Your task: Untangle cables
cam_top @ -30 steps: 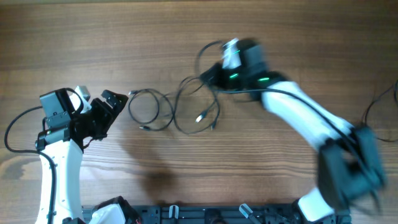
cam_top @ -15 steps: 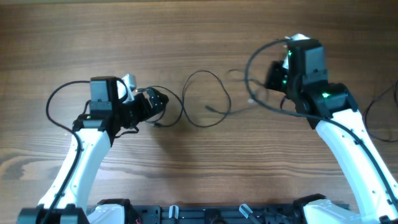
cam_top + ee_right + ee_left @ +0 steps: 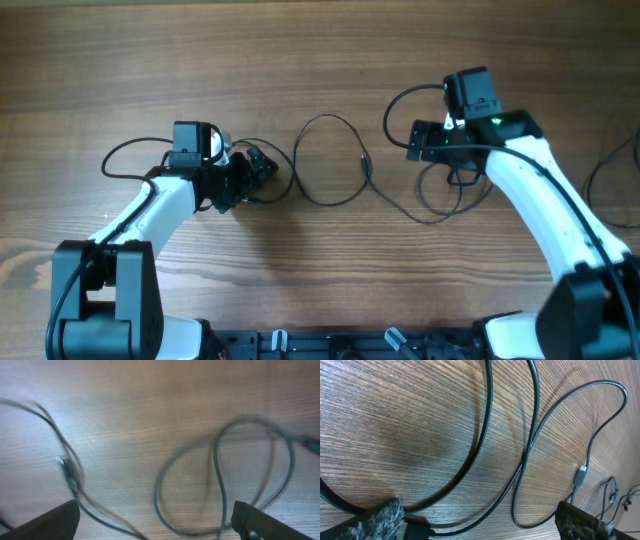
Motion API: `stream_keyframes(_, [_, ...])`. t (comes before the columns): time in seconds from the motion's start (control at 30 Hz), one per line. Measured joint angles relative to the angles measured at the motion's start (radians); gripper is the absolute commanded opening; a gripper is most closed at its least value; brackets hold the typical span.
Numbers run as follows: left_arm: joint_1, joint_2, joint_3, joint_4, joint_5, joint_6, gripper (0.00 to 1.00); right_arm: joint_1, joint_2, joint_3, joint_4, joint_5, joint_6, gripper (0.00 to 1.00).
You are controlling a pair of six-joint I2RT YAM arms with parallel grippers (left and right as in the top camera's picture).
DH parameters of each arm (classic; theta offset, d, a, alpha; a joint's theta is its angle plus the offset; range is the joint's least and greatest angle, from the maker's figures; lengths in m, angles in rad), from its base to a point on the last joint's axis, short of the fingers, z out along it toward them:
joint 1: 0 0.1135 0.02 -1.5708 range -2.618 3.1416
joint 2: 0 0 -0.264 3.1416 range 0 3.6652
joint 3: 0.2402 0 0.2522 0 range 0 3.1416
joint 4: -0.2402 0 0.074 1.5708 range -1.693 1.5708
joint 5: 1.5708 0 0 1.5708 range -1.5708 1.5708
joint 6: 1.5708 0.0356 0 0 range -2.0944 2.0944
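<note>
**Q:** Overhead: items and positions?

**A:** Item one, cables: loose loops strung across the desk, long axis side to side. One plug sits on the right side of the middle loop.
Item two, left claw: at the left end loop, touching it or just over it, I cannot tell which.
Item three, right claw: just beside the right loop, which lies on the base side of it.

**Q:** Left wrist?

**A:** Left claw: jaws spread wide, nothing held.
Cables: flat on the desk straight ahead, with one strand passing between the jaws. Two strands cross just ahead, and a plug lies beyond them to the right.

**Q:** Right wrist?

**A:** This view is blurred.
Right claw: jaws wide apart, empty.
Cables: one loop ahead, right of centre, and a second strand off to the left.

**Q:** Which arm for the next pull?

**A:** I judge the right. The right loop lies just before it. If I close on that loop and draw it along the run, the loop should open. The left claw is nearer the left end loop, and I could use it to pin that loop.
</note>
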Motion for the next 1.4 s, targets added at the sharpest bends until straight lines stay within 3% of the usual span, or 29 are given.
stream_keyframes(0.23, [0.0,0.002,0.002,0.0,0.0,-0.003,1.0,0.0,0.193,-0.001,-0.175,0.019,0.149,1.0])
stream_keyframes(0.47, [0.0,0.002,0.002,0.003,-0.013,-0.007,1.0,0.0,0.257,-0.013,-0.165,0.029,0.168,0.99])
stream_keyframes(0.5, [0.0,0.004,0.002,-0.002,-0.024,-0.01,1.0,0.0,0.258,-0.049,-0.129,0.031,0.147,0.9])
stream_keyframes(0.53, [0.0,0.007,0.002,-0.001,-0.027,-0.011,1.0,-0.001,0.257,-0.08,-0.085,0.02,0.139,0.68])
stream_keyframes(0.57, [0.0,0.007,0.002,-0.001,-0.029,-0.013,1.0,-0.001,0.245,-0.102,-0.032,0.007,0.121,0.31])
stream_keyframes(0.6, [0.0,0.007,0.003,-0.002,-0.031,-0.014,1.0,-0.001,0.232,-0.128,0.029,-0.02,0.094,0.04])
stream_keyframes(0.73, [0.0,0.007,0.003,0.0,-0.031,-0.014,1.0,-0.009,0.213,-0.153,0.117,-0.053,-0.004,0.04])
stream_keyframes(0.83, [0.0,0.007,0.003,0.0,-0.034,-0.017,1.0,-0.037,0.231,-0.092,0.082,-0.135,-0.034,0.04])
stream_keyframes(0.93, [0.0,0.008,0.003,0.0,-0.034,-0.022,1.0,-0.109,0.229,0.08,-0.006,-0.214,-0.072,0.04])
stream_keyframes(1.03, [0.0,0.008,0.003,0.002,-0.034,-0.046,1.0,-0.216,0.18,0.283,-0.073,-0.423,-0.168,0.04])
stream_keyframes(1.1, [0.0,0.008,0.003,0.003,-0.035,-0.051,1.0,-0.291,0.116,0.377,-0.037,-0.617,-0.228,0.04])
stream_keyframes(1.17, [0.0,0.008,0.003,0.003,-0.035,-0.055,1.0,-0.342,0.071,0.402,0.045,-0.663,-0.251,0.04])
stream_keyframes(1.23, [0.0,0.008,0.003,0.003,-0.035,-0.059,1.0,-0.384,0.058,0.41,0.135,-0.579,-0.261,0.04])
stream_keyframes(1.4, [0.0,0.008,0.004,0.003,-0.034,-0.063,1.0,-0.454,0.167,0.4,0.476,-0.067,-0.321,0.05])
